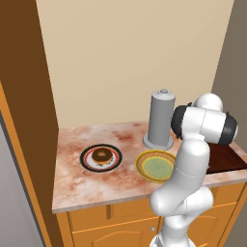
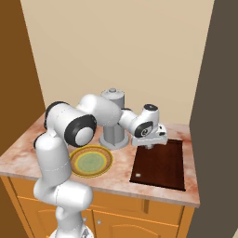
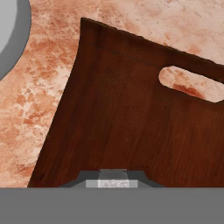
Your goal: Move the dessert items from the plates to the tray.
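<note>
- We see the tool (image 2: 149,147) hanging over the far-left end of the dark brown tray (image 2: 160,165), its jaws narrowed right down; whether the small pale dessert lump is pinched between them, we cannot tell.
- In the hand view, the tray (image 3: 131,127) lies just below, a slot-shaped handle hole (image 3: 192,84) near its far edge showing the marbled table (image 3: 39,109) through it.
- The tray's surface carries a small pale item near its near-left corner in the right base view.
- We find the chocolate-glazed donut (image 1: 102,155) sitting in the middle of the black-rimmed plate (image 1: 87,161), at the left of the table (image 1: 87,185) in the left base view.
- Just to the right of that plate lies the yellow-rimmed plate (image 1: 144,161) with its green centre; we see nothing on it. The right base view shows it too (image 2: 91,161), partly behind the arm.
- A tall grey cylinder (image 1: 161,119) with a small knob on top stands upright behind the yellow-rimmed plate, close to the wall.
- The tray (image 1: 224,159) sits at the right end of the table, well apart from the donut.
- The arm (image 1: 188,169) rises in front of the table and reaches rightward over the yellow-rimmed plate toward the tray.
</note>
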Controlling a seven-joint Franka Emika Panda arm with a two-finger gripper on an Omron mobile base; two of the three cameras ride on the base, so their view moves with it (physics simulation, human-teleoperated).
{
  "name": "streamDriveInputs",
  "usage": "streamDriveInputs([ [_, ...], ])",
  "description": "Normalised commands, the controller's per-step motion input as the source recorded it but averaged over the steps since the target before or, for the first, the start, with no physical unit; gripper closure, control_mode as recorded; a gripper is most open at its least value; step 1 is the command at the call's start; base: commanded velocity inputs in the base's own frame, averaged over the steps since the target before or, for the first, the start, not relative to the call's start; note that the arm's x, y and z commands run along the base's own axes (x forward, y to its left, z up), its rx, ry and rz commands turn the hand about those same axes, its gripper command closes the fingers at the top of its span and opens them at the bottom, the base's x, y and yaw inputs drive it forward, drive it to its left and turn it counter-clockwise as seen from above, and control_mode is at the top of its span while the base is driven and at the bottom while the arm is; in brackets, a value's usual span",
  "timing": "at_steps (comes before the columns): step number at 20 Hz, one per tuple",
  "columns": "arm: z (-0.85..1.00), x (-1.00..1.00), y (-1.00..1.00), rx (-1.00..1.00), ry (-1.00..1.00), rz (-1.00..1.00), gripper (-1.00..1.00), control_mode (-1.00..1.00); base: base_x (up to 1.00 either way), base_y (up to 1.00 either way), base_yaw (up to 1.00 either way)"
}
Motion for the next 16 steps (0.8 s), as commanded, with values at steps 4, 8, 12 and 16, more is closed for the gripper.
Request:
streamDriveInputs([
  [4,-0.16,0.01,-0.08,0.00,0.00,0.00,1.00,-1.00,0.00,0.00,0.00],
  [8,-0.20,0.00,-0.06,0.00,0.00,0.00,1.00,-1.00,0.00,0.00,0.00],
  [12,-0.06,0.00,-0.01,0.00,0.00,0.00,1.00,-1.00,0.00,0.00,0.00],
  [16,0.00,0.00,0.00,0.00,0.00,0.00,-1.00,-1.00,0.00,0.00,0.00],
])
